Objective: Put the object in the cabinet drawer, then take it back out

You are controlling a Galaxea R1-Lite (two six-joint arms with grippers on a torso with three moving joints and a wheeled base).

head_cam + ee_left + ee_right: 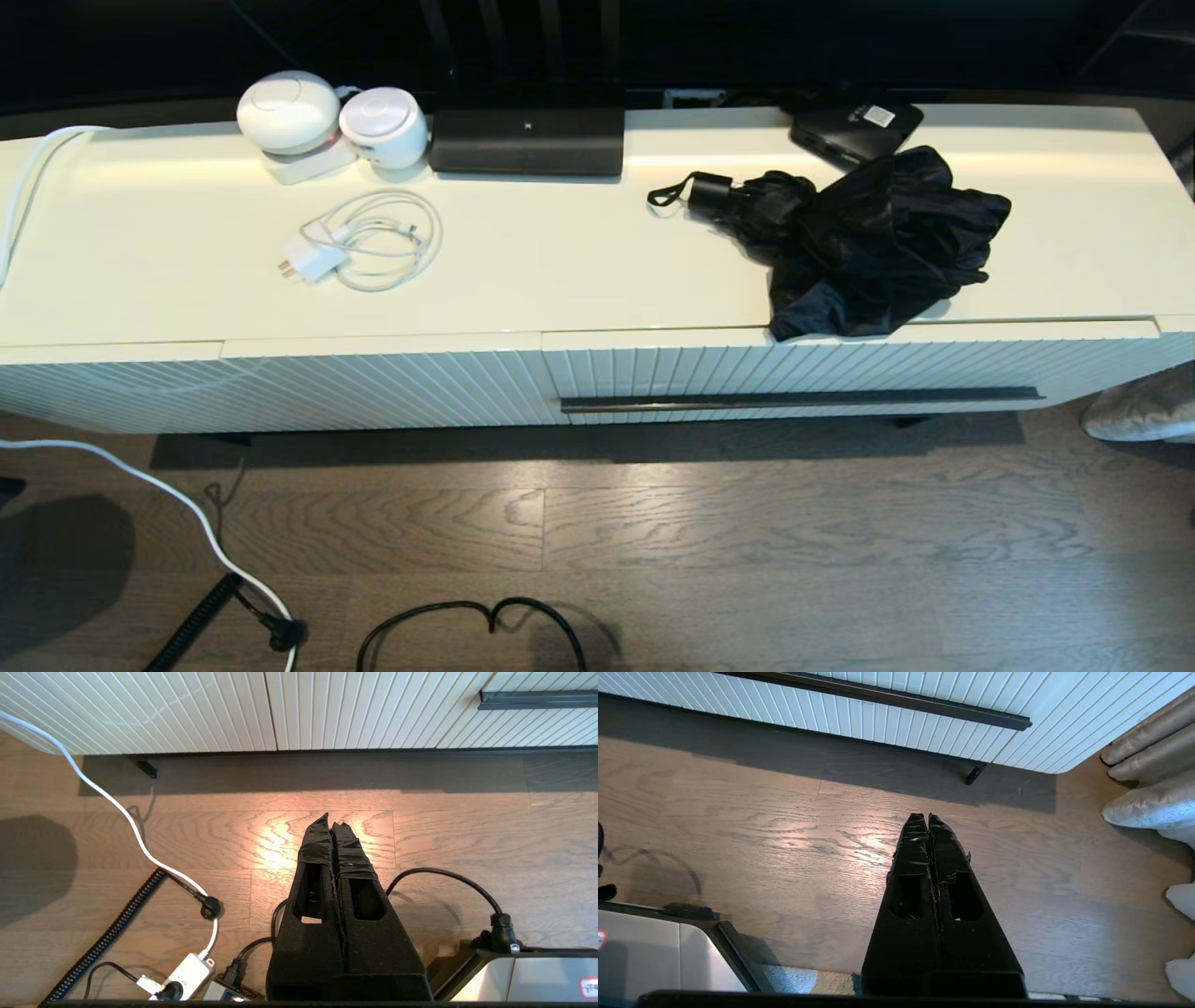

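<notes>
A home living room — a low fluted cream cabinet (373, 383) on wood-plank floor (747, 532), curtain hem (1143, 798) beside it.

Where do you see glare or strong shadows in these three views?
Head view: the cabinet casts a dark shadow on the floor; a soft sheen lies on the boards. Left wrist view: a bright warm glare on the floor beyond the shut left tool. Right wrist view: a weaker glare beside the shut right tool.

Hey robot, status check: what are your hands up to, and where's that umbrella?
Left gripper and right gripper shut, empty, low over the floor. Umbrella on cabinet top, fabric overhanging front edge. Drawer closed. Nothing blocking its handle.
</notes>
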